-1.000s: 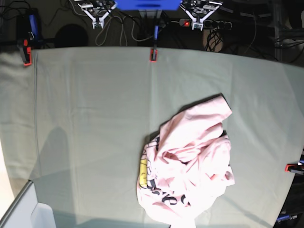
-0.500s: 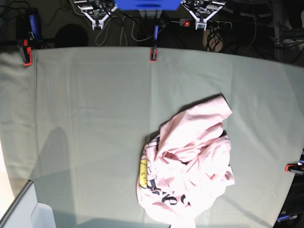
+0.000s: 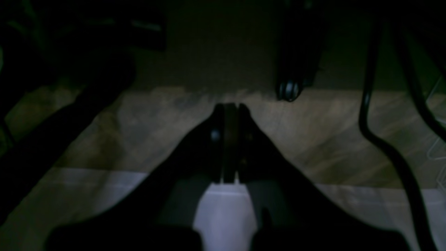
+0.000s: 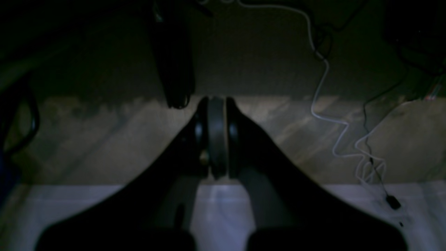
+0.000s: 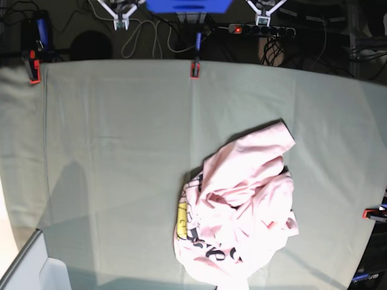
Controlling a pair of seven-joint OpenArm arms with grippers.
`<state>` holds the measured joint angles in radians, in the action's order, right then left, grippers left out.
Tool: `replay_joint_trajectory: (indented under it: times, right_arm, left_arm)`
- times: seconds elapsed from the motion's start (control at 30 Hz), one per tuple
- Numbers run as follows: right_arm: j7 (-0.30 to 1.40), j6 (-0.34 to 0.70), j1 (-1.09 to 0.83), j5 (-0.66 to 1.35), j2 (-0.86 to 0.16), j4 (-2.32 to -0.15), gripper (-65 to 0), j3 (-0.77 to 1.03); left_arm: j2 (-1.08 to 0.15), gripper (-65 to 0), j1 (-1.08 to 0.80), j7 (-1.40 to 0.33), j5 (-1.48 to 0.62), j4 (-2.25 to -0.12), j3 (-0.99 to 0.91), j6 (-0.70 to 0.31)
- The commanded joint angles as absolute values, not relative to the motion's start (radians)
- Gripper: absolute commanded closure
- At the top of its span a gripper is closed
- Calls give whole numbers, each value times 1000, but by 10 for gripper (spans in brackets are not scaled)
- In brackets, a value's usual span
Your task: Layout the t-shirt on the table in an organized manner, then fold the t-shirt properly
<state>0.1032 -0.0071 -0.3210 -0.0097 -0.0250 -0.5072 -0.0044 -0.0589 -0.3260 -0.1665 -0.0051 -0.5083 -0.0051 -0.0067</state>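
The t-shirt [image 5: 239, 211] lies in a crumpled heap on the near right part of the bench [image 5: 121, 151], its long axis slanting from a near-left bulk, which runs off the near edge of the base view, up to a pointed fold at the far right. It is pale pink and bunched into soft ridges, with scraps of black lettering showing along its near left side and a small yellow patch at its left edge; neither sleeves nor hem can be told apart in this tangle, so I judge the laying-out has not begun. From the heap outward, the bench cloth is bare all round it, faintly creased, pinned by a red clamp [image 5: 195, 69] at the middle of the far edge. Both claws hang beyond that far edge, well apart from the garment, which lies toward the near side from each. The left claw [image 5: 263, 18], on the right of the base view, is the nearer one, since the heap sits to that side; the right claw [image 5: 121, 21] stands over the far left. In both wrist views the jaws are pressed together with nothing between them, so both claws are clenched and empty.
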Motion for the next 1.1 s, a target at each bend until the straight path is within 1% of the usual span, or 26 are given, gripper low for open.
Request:
replay_joint_trajectory:
  times: [0.0,0.1,0.17,0.33,0.5,0.63,0.77,0.9,1.07]
  right_arm:
    - [105,5,-371,-5,-45,-572,0,-5]
    - [139,5,-495,-5,-58,-792,0,-1]
    - [153,5,-572,-4,-68,-932,0,1]
    - [186,5,-719,-2,-79,-1202,0,2]
    - [211,5,-839,-2,-94,-1434,0,4]
    - [216,5,-918,-2,-96,-1632,0,41]
    - [216,5,-951,-2,-94,-1808,0,101]
    - [216,5,-941,-2,-94,-1922,0,137]
    - [216,5,-851,-1,-93,-2032,0,128]
  left_arm:
    - [-77,0,-361,-166,-5,-579,-7,-4]
    - [-88,0,-470,-217,-71,-792,-7,-4]
    - [-124,0,-533,-263,-114,-924,-4,-4]
    - [-174,0,-673,-358,-166,-1241,-5,-4]
    - [-191,0,-803,-361,-171,-1486,-15,2]
    - [-179,0,-872,-366,-171,-1647,-94,-2]
    - [-179,0,-908,-363,-171,-1817,-143,-2]
    - [-179,0,-898,-366,-171,-1925,-168,2]
    - [-157,0,-791,-369,-173,-1974,-165,1]
